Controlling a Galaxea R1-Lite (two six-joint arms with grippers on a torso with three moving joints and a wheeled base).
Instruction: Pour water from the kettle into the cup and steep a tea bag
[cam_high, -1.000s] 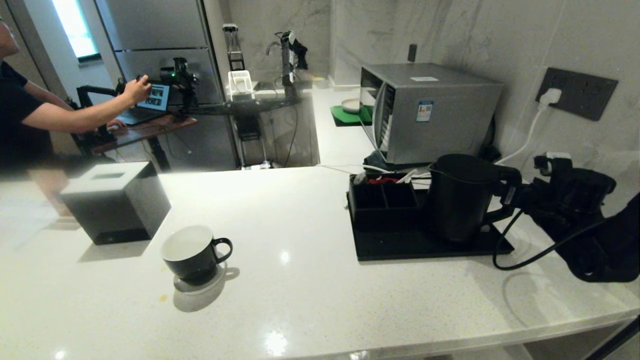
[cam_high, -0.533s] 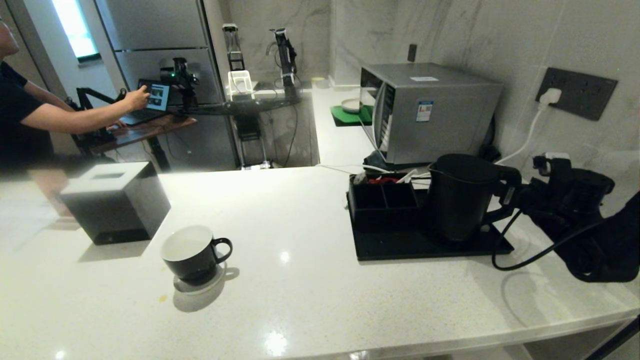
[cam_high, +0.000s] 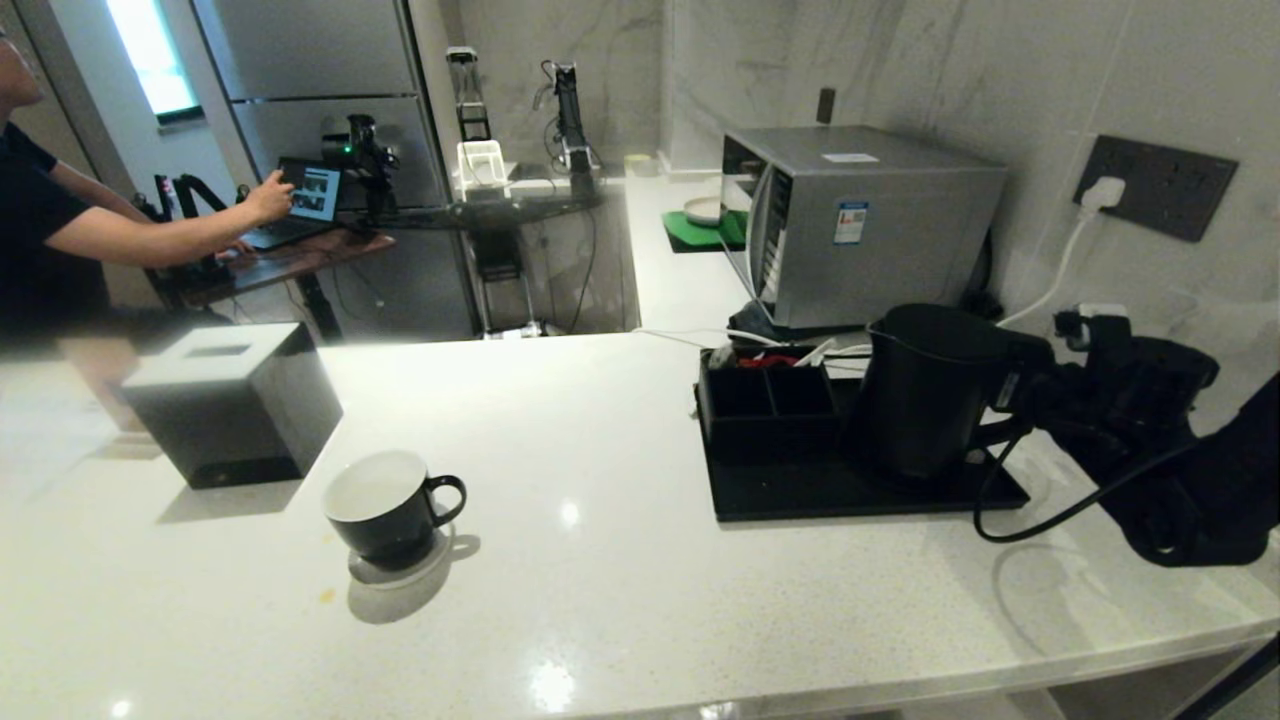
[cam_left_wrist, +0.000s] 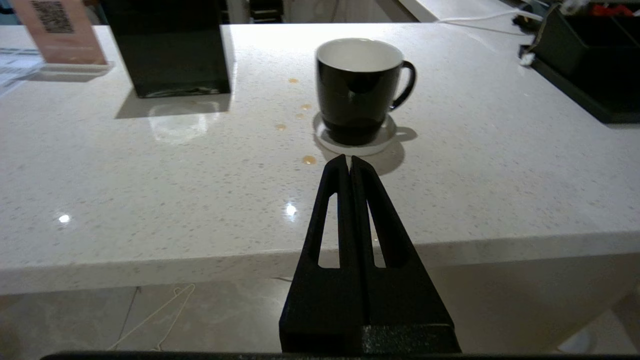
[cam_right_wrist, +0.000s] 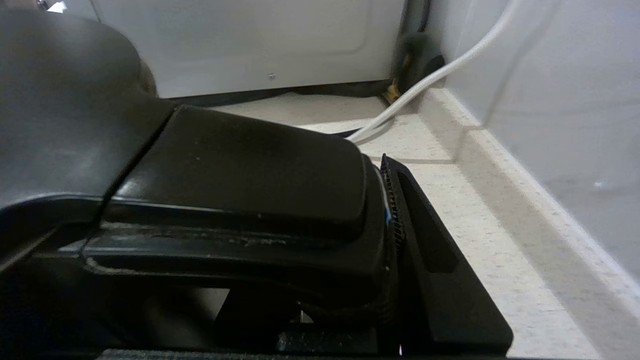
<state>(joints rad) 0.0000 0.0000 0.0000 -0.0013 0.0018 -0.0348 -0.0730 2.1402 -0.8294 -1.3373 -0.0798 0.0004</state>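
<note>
Now kettle (cam_high: 925, 385) handle inside right end effector (cam_high: 1022, 395)

R pincer (cam_high: 1010, 385) clamped; L pincer (cam_left_wrist: 349, 161) shut

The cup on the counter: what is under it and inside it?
The cup stands on a round pale coaster on the white counter. Only the upper part of its white inner wall shows; the bottom, and any water, is hidden by the rim.

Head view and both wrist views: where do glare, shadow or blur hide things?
Head view: bright window washes out the far left; glints on the countertop; the black kettle blends with the dark tray. Left wrist view: sharp, cup casts a soft shadow. Right wrist view: the near kettle handle is blurred.
</note>
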